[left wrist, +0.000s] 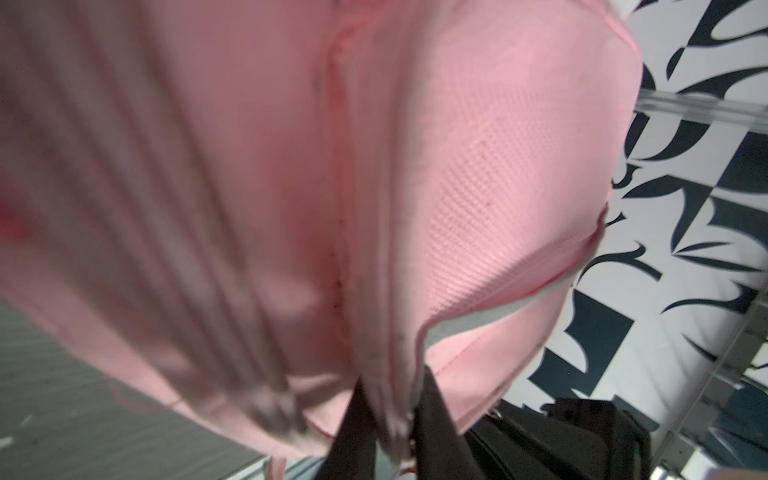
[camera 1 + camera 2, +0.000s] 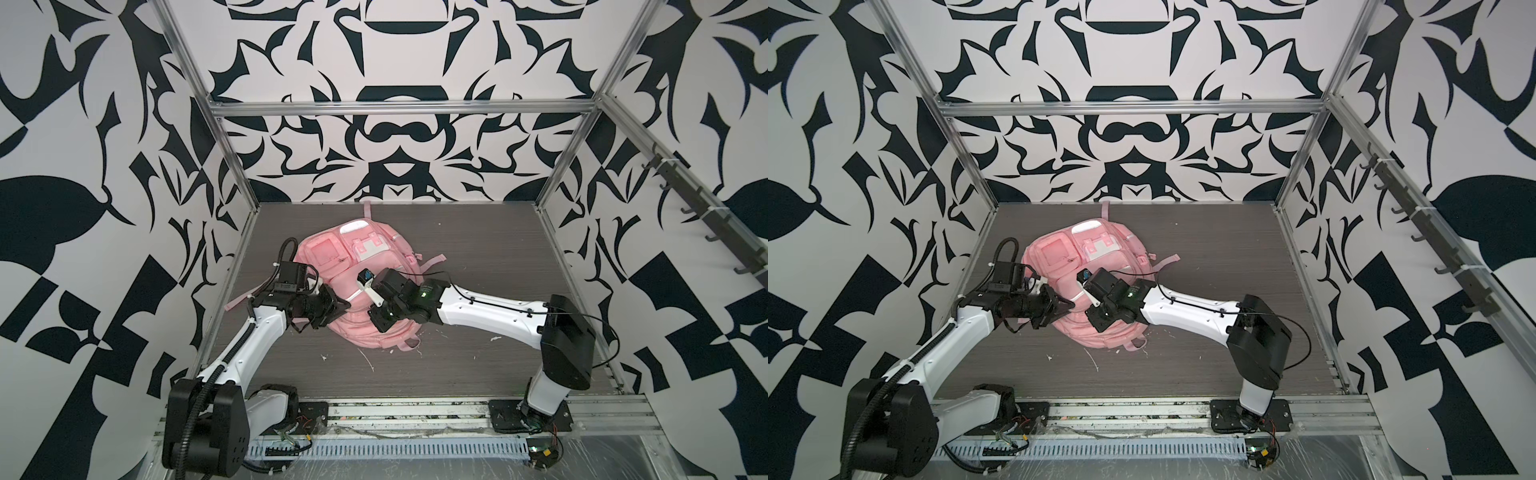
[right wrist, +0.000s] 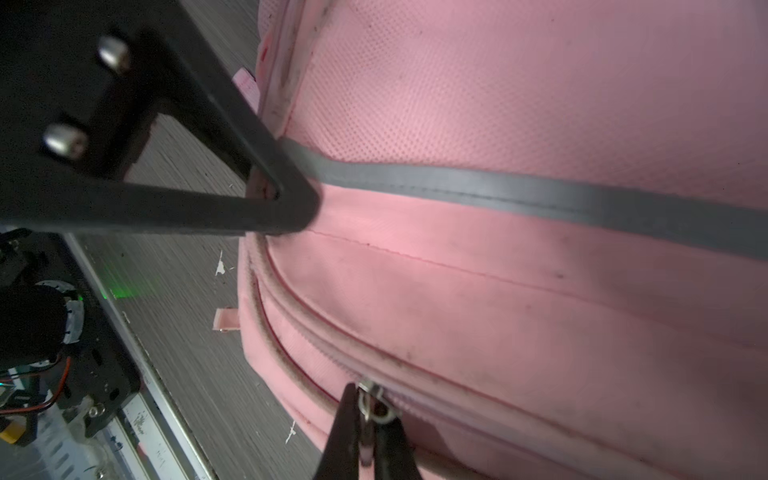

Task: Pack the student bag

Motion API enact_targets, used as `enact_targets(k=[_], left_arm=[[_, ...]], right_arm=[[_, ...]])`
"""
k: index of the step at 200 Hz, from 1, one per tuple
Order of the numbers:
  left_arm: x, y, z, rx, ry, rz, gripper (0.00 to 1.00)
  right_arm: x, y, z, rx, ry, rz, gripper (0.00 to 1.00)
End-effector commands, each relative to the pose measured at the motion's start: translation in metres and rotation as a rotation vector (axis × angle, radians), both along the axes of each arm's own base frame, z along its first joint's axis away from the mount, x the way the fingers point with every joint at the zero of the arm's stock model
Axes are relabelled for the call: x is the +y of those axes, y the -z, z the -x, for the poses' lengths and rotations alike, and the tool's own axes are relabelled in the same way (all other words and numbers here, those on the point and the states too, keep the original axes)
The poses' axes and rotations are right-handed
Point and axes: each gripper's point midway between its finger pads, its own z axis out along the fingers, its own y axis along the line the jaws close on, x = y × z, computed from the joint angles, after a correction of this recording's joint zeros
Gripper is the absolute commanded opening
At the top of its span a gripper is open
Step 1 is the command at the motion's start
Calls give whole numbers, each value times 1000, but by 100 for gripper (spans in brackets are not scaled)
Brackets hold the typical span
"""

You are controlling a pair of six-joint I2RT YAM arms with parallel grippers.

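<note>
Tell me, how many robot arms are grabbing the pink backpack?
2. The left gripper pinches fabric at the pink backpack's left side; the right gripper pinches a zip pull on its near edge.

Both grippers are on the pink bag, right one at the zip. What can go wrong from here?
1. The right gripper is shut on the small zip pull with only its tips; a tug may slip it out.
2. The left gripper pinches just a thin fabric fold of the student bag; if that slips, the bag may slide on the table instead of the zip moving.
3. The grippers sit close together; they could collide.
</note>
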Motion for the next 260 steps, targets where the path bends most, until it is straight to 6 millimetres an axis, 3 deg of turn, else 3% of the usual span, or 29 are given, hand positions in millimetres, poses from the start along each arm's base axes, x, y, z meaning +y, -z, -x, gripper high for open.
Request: enact_targets(k=[1, 32, 76, 130, 148, 156, 169, 183, 193, 214, 236, 260], left_arm=[[3, -8, -14, -83, 19, -37, 0], [17, -7, -17, -91, 14, -79, 0], [38, -2, -18, -108, 36, -178, 0], [58, -2, -20, -138, 79, -332, 0], [55, -7, -26, -154, 89, -320, 1], [52, -10, -29, -162, 95, -306, 24], [42, -17, -30, -159, 124, -254, 74], [30, -26, -21, -145, 163, -235, 94], [23, -31, -10, -141, 180, -240, 100], [8, -36, 22, -129, 191, -235, 99], [6, -26, 54, -54, 135, -180, 100], [-1, -24, 47, -85, 63, -97, 97]], right_arm=[[0, -40, 1, -59, -20, -73, 0], [-42, -27, -15, -53, 72, 13, 0], [-108, -26, -53, -46, 240, 72, 0], [-145, -27, -80, -102, 243, 191, 0], [-140, -28, -77, -97, 212, 182, 0], [-135, -28, -74, -90, 196, 166, 0], [-123, -31, -68, -97, 164, 134, 0], [-107, -38, -62, -109, 129, 88, 0], [-95, -43, -57, -113, 114, 53, 0], [-64, -56, -45, -121, 68, 5, 0], [-27, -70, -32, -128, 20, -48, 0], [4, -76, -16, -92, -25, -126, 0]])
